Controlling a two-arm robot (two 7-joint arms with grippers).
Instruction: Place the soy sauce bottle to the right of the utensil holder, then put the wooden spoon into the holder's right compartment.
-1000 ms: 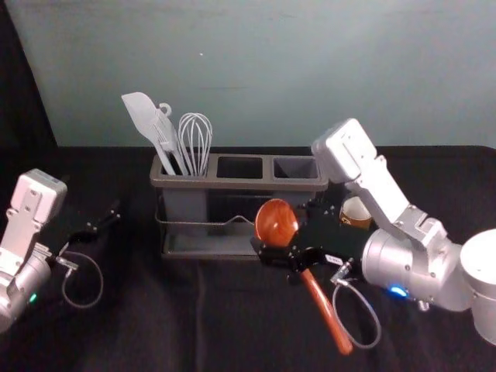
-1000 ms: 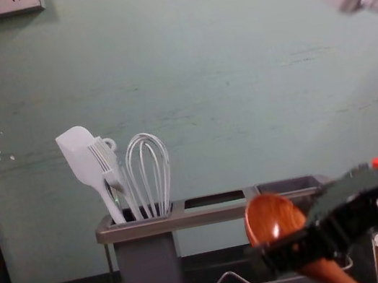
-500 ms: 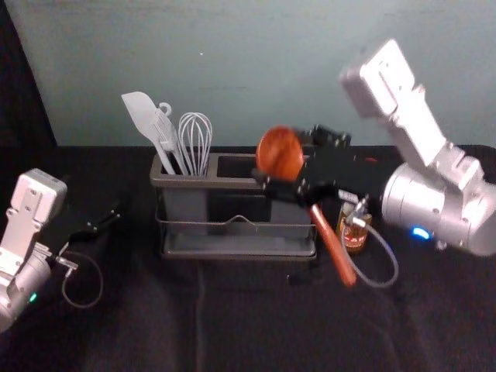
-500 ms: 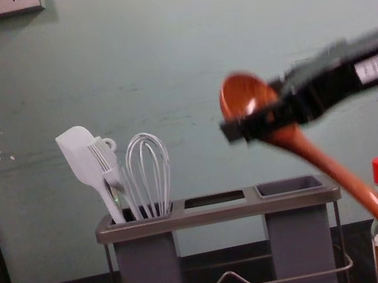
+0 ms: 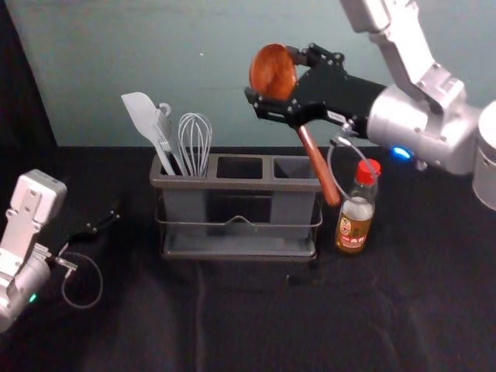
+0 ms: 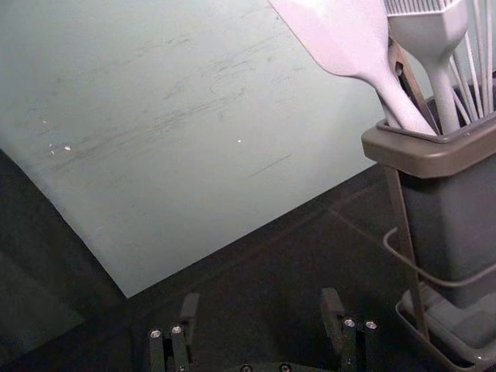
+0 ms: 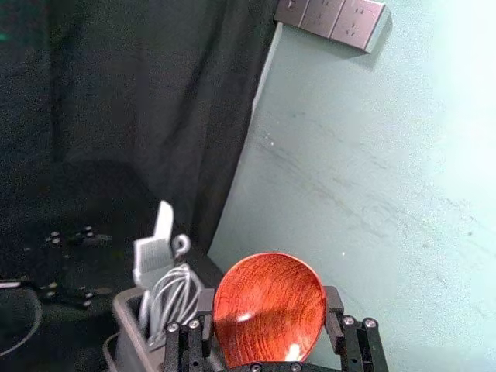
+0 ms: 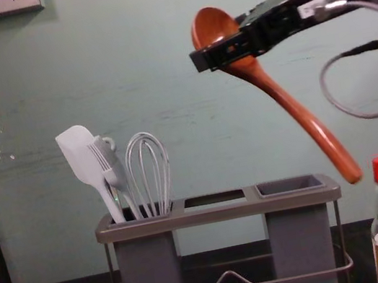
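Observation:
My right gripper (image 5: 273,76) is raised above the utensil holder (image 5: 232,184), shut on the wooden spoon (image 5: 316,163) at its bowl. In the chest view, the spoon (image 8: 293,107) hangs tilted, its handle end down toward the right, above the holder's (image 8: 220,214) right end. The right wrist view has the bowl between the fingers of the right gripper (image 7: 270,302). The soy sauce bottle (image 5: 355,217) stands upright just right of the holder, apart from it. My left gripper (image 5: 105,222) is parked at the left; in its wrist view the left gripper (image 6: 260,310) is open.
A white spatula (image 5: 143,116), a brush and a whisk (image 5: 195,139) stand in the holder's left compartment. The middle compartment (image 5: 239,167) and the right compartment (image 5: 294,167) have open tops. A wall (image 5: 232,46) rises behind the black-covered table (image 5: 256,318).
My right gripper has lifted the spoon from low in front of the holder to high above it. The bottle, earlier partly hidden by the arm, shows more fully. The left arm stays still.

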